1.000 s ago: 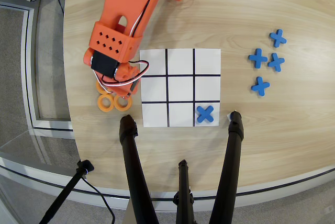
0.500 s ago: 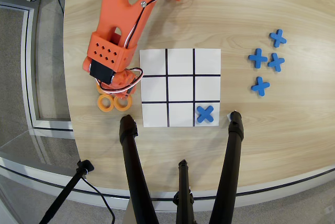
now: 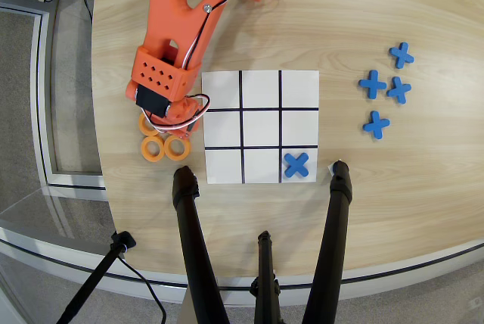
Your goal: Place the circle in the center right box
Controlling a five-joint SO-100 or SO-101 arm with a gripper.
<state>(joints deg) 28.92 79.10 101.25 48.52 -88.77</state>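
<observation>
Three orange rings lie on the wood table left of the white 3x3 grid sheet [image 3: 261,82]: one [image 3: 147,125] partly under the arm's head, and two [image 3: 153,148] [image 3: 178,148] side by side below it. A fourth ring does not show. My orange gripper [image 3: 169,121] hangs right over this cluster, its fingers hidden under the wrist block, so I cannot tell whether they are open or shut. The middle-row, left-column cell [image 3: 223,129] is empty and lies just right of the gripper.
A blue cross [image 3: 296,163] lies in the grid's bottom right cell. Several more blue crosses [image 3: 386,88] lie at the table's right. Black tripod legs [image 3: 190,233] [image 3: 333,225] reach over the near table edge.
</observation>
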